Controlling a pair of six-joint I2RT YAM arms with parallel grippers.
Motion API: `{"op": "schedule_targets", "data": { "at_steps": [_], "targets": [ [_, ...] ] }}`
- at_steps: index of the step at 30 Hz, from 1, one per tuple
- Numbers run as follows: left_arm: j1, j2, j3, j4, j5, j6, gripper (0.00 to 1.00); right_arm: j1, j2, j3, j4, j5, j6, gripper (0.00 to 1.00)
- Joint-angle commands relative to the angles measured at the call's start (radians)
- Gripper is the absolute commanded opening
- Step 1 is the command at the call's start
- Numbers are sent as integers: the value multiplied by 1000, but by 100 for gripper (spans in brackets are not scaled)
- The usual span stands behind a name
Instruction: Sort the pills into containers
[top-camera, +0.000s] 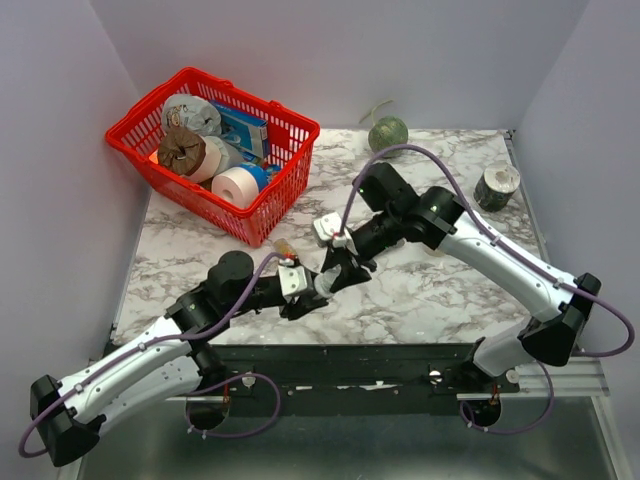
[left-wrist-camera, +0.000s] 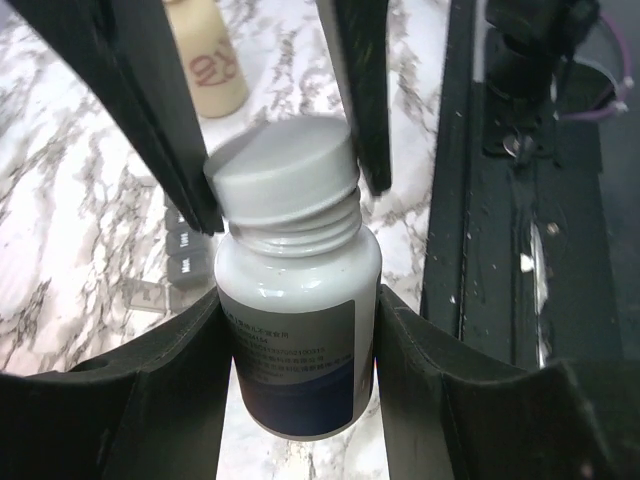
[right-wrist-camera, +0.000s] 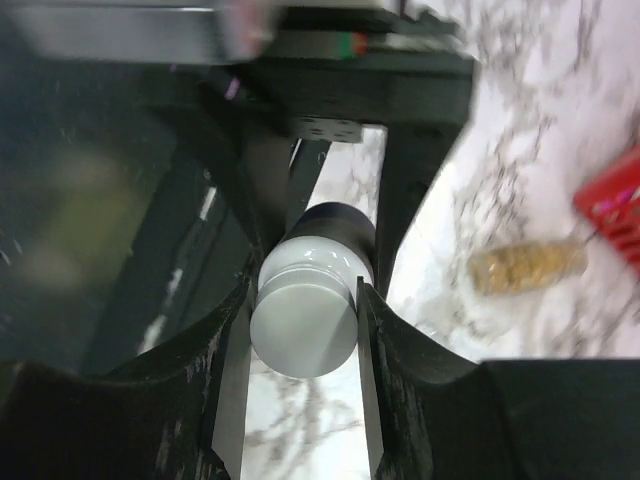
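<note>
Left claw (left-wrist-camera: 297, 300): bottle (left-wrist-camera: 290, 370). Right claw (right-wrist-camera: 303, 300): cap (right-wrist-camera: 303, 335). Right wrist: pills (right-wrist-camera: 525, 267).

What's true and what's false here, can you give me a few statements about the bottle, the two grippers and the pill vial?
1. The left gripper holds the white-capped bottle by its body. True.
2. The right gripper has its fingers on either side of the cap. True.
3. The cap is off the bottle. False: it sits on the bottle's neck.
4. The clear vial of pills is inside the red basket. False: it lies on the marble table, outside the basket.
</note>
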Motion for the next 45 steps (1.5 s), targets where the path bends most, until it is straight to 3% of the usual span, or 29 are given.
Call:
{"op": "schedule_targets", "data": {
  "at_steps": [1, 7, 9, 11, 14, 17, 19, 21, 23, 24, 27, 31, 33, 35, 36, 37, 38, 42, 44, 45],
  "targets": [
    [-4, 5, 41, -113, 108, 120, 0, 34, 6, 97, -181, -152, -545, 15],
    [-4, -41, 16, -122, 82, 117, 0, 14, 1, 125, -87, -76, -406, 17],
    [-4, -60, 8, -133, 58, 118, 0, 0, -27, 87, -47, -49, -242, 17],
    [-3, -84, 8, -162, 2, 132, 0, -39, -56, 36, 35, 93, -22, 17],
    [-4, -141, -12, -174, -80, 135, 0, -151, -88, -166, 71, 254, 123, 17],
    [-3, -218, -66, -5, -99, 22, 0, -228, -87, -414, 134, 422, 179, 17],
    [-1, -235, -101, 228, -99, -71, 0, -265, -99, -579, 247, 535, 205, 17],
    [0, -215, -90, 383, -161, -235, 0, -290, -97, -643, 298, 586, 226, 19],
    [3, -163, -28, 466, -178, -384, 0, -325, -76, -679, 318, 612, 223, 20],
    [5, -152, -17, 617, -177, -448, 0, -328, -62, -686, 327, 629, 217, 21],
    [8, -107, 43, 853, -215, -646, 0, -342, -13, -697, 350, 637, 223, 22],
    [9, -64, 184, 958, -217, -786, 0, -353, 42, -679, 364, 638, 230, 24],
    [9, -40, 231, 997, -122, -840, 0, -356, 56, -679, 373, 649, 230, 26],
    [9, 0, 337, 886, -15, -808, 0, -356, 56, -679, 385, 669, 231, 26],
    [9, 0, 368, 659, 6, -728, 0, -357, 55, -677, 387, 672, 233, 27],
    [13, -18, 379, 564, -57, -604, 0, -360, 53, -676, 392, 675, 234, 27],
    [25, -27, 358, 529, -106, -587, 0, -362, 51, -674, 393, 678, 236, 27],
    [75, 37, 368, 617, 102, -725, 0, -377, 42, -665, 398, 683, 242, 27],
    [100, 9, 339, 556, 73, -649, 0, -385, 42, -660, 404, 678, 243, 27],
    [136, 3, 329, 598, 81, -690, 0, -386, 45, -657, 402, 675, 245, 28]
  ]
}}
